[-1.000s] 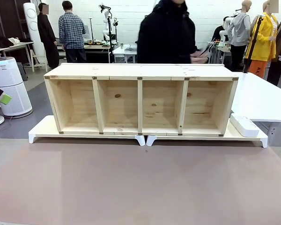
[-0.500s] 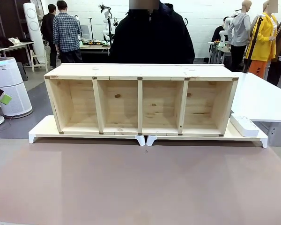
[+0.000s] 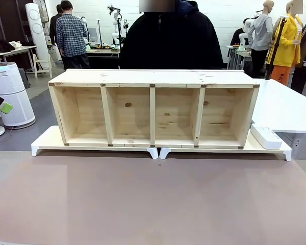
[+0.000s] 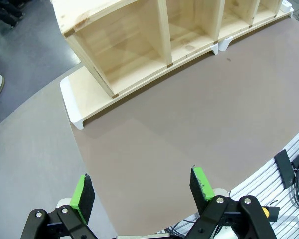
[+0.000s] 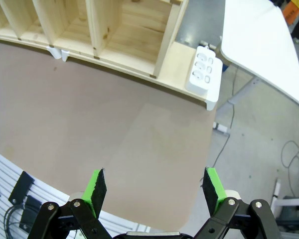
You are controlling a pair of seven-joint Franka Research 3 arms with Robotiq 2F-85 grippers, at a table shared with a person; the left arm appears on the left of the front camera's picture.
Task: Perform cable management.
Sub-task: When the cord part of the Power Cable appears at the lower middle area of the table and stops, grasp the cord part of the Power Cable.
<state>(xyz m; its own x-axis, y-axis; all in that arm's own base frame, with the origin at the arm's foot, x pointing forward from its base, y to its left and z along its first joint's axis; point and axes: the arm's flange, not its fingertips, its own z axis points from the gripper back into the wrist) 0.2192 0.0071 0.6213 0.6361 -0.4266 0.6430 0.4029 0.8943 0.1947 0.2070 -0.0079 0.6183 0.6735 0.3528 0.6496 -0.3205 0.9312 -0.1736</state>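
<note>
Pine shelf (image 3: 153, 77) shows four boxy bays; left gripper (image 4: 142, 188) and right gripper (image 5: 154, 184) gape wide, empty.

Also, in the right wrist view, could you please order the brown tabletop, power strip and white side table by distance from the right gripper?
From the right gripper:
1. The brown tabletop, directly below.
2. The power strip, ahead, slightly right.
3. The white side table, farthest, upper right.
</note>
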